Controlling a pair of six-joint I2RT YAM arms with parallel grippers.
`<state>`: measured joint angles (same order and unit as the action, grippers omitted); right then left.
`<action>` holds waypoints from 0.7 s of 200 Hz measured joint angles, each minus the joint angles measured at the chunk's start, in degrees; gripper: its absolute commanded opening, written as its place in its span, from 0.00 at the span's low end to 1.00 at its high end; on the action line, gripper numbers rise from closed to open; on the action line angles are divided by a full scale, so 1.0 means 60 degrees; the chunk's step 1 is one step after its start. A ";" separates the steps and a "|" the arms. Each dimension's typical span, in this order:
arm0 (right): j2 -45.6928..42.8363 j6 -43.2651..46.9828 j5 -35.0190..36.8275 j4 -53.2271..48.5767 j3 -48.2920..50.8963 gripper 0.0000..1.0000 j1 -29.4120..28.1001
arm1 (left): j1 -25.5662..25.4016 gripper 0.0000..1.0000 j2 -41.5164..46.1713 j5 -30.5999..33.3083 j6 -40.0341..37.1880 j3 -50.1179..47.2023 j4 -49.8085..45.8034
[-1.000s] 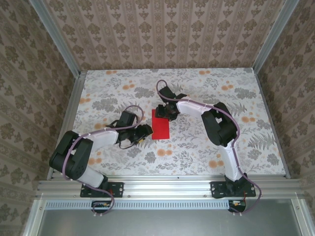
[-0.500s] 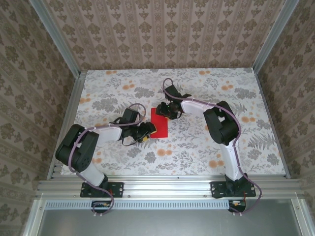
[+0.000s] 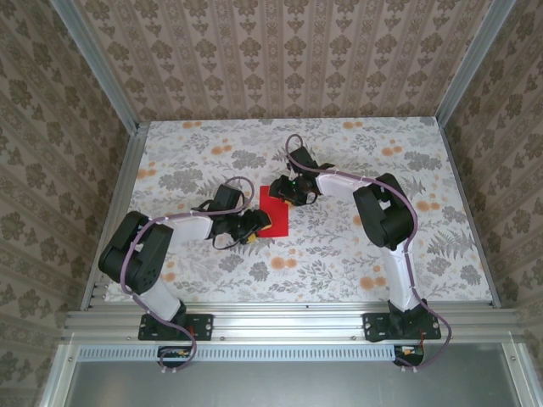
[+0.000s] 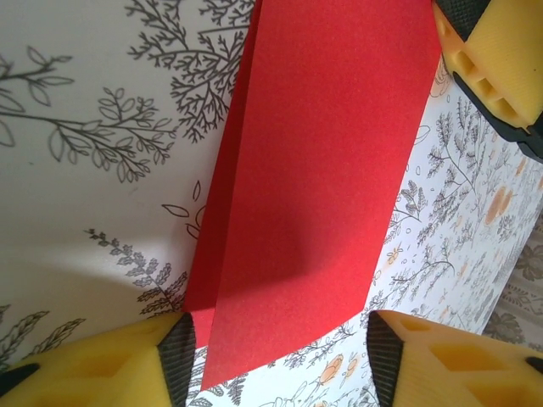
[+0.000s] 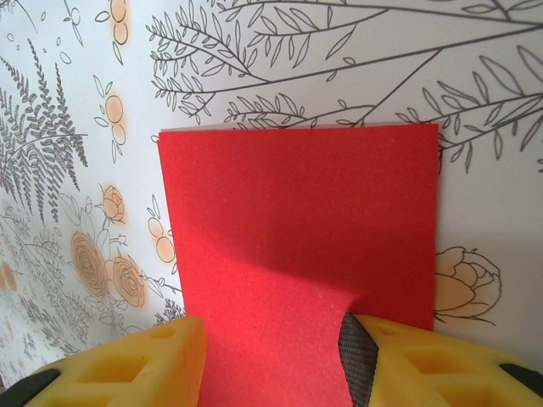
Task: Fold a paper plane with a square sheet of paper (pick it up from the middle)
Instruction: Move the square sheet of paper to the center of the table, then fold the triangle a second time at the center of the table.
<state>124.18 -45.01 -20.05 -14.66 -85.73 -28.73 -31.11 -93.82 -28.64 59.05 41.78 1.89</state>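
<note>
The square sheet of paper [image 3: 277,215] lies folded into a red rectangle at the table's middle. In the left wrist view two layers of the paper [image 4: 322,170] show, the upper edge set back from the lower. My left gripper [image 3: 258,226] is at its near left corner, open, and the corner lies between the yellow fingers [image 4: 102,373] of the left gripper [image 4: 276,348]. My right gripper [image 3: 287,192] stands over the far end, open. In the right wrist view the paper [image 5: 297,220] runs flat between the jaws of the right gripper [image 5: 271,348], with one pad [image 5: 355,343] resting on it.
The floral table cover [image 3: 356,246] spreads around the paper, with patterned walls and metal rails [image 3: 127,182] at the sides. Both arms reach inward from the near edge. A finger of the right gripper [image 4: 501,59] shows beside the paper's right edge.
My left gripper has slid right up to the paper's near left corner and narrowed a little. The right gripper has turned slightly at the far end.
</note>
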 measured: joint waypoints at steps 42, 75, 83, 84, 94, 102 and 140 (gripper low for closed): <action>-0.0022 0.0000 -0.0058 0.0066 0.0047 0.50 0.0015 | 0.0000 0.40 0.0000 0.0208 -0.0018 0.0182 0.0018; -0.0080 0.0007 -0.0160 0.0058 0.0095 0.50 0.0015 | 0.0000 0.28 -0.0036 0.0423 -0.0018 0.0339 0.0055; -0.0102 0.0007 -0.0219 0.0055 0.0124 0.49 0.0015 | 0.0000 0.24 -0.0106 0.0466 -0.0033 0.0379 0.0051; -0.0106 0.0007 -0.0229 0.0055 0.0127 0.50 0.0018 | 0.0000 0.23 -0.0109 0.0466 -0.0040 0.0379 0.0055; -0.0168 0.0022 -0.0284 0.0011 0.0171 0.50 0.0015 | 0.0004 0.18 -0.0222 0.0525 -0.0025 0.0441 0.0051; -0.0215 0.0051 -0.0331 -0.0051 0.0208 0.50 0.0015 | 0.0004 0.14 -0.0313 0.0561 -0.0062 0.0488 0.0036; -0.0951 0.0594 -0.0579 -0.0208 0.0769 0.47 0.0015 | 0.0000 0.08 -0.0492 0.0867 -0.0583 0.0736 -0.0557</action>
<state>118.48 -41.45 -23.53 -15.90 -81.12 -28.64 -31.11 -96.77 -23.44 55.55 46.19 -1.45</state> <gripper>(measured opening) 0.491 0.090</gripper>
